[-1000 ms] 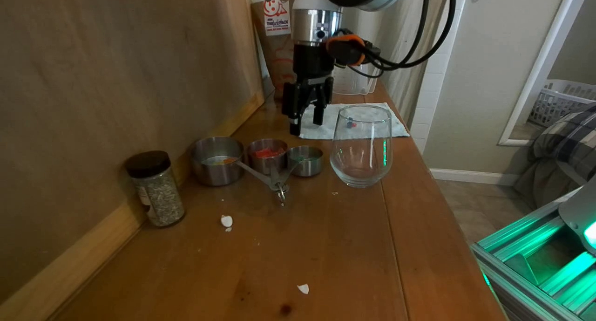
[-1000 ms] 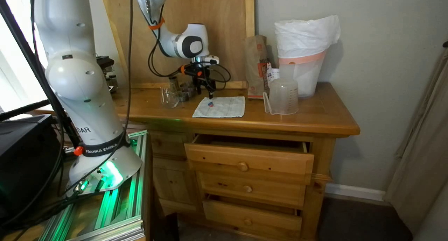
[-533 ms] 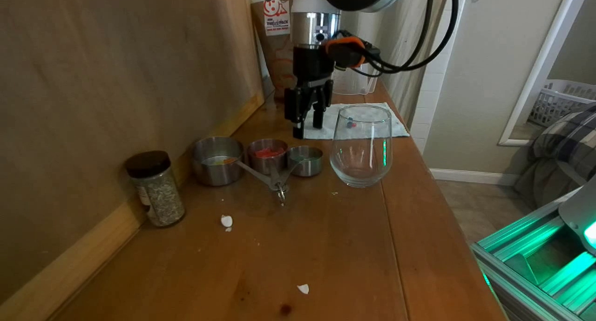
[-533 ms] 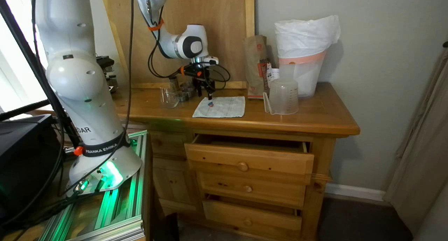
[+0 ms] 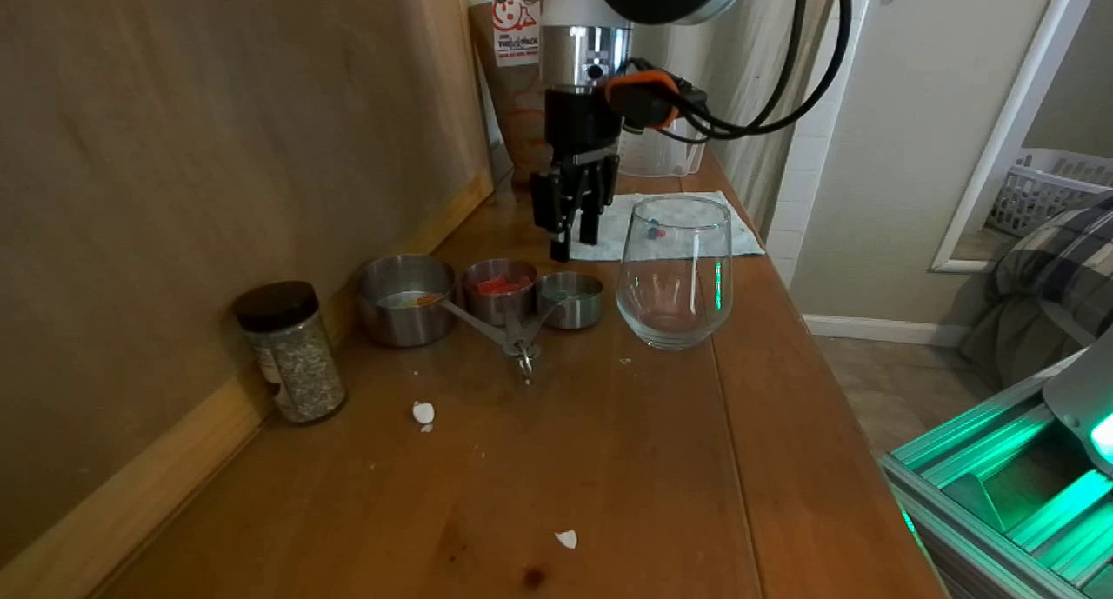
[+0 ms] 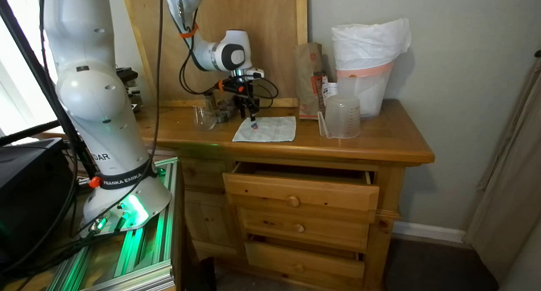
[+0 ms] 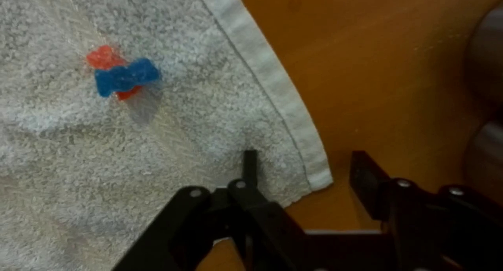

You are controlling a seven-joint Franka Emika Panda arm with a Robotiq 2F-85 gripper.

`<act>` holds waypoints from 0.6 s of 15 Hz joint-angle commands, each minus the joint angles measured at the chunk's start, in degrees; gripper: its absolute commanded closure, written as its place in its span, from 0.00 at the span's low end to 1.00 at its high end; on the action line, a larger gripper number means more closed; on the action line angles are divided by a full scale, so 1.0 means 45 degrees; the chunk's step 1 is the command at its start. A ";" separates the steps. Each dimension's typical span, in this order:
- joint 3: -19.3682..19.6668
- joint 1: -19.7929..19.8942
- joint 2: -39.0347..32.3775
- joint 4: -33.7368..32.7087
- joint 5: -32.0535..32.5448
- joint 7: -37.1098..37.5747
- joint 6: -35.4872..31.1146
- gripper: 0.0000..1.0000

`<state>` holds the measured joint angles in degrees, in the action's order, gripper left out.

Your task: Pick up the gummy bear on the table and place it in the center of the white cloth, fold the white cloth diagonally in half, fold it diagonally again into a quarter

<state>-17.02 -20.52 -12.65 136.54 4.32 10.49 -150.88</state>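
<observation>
The white cloth (image 7: 78, 164) lies flat on the brown table (image 6: 380, 139); it shows in both exterior views (image 5: 609, 227) (image 6: 274, 130). A blue gummy bear (image 7: 126, 77) lies across a red gummy bear (image 7: 103, 58) on the cloth. In an exterior view they are a small blue and red spot (image 6: 254, 126). My gripper (image 7: 304, 152) is open and empty, pointing down, with a cloth corner between its fingers. One fingertip is over the cloth, the other over bare wood. I cannot tell if they touch. In both exterior views the gripper (image 5: 574, 247) (image 6: 248, 117) is low at the cloth's edge.
A stemless glass (image 5: 674, 295) stands near the cloth. Metal measuring cups (image 5: 405, 308) and a spice jar (image 5: 296, 356) stand along the wooden wall. A plastic pitcher (image 6: 343, 118), paper bag (image 6: 308, 80) and lined bin (image 6: 367, 67) stand beyond the cloth. White fragments (image 5: 567, 539) lie on the table.
My gripper has come down slightly at the cloth's edge. Its fingertips appear a little closer together in both exterior views. The cloth and gummy bears have not moved.
</observation>
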 commanded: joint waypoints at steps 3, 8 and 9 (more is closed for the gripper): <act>0.0205 -0.0228 -0.0194 -0.0361 0.0376 0.0443 0.0370 0.47; 0.0237 -0.0225 -0.0158 -0.0362 0.0428 0.0506 0.0419 0.49; 0.0239 -0.0222 -0.0148 -0.0357 0.0428 0.0504 0.0417 0.49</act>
<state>-16.90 -20.52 -12.68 136.10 4.49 10.89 -150.24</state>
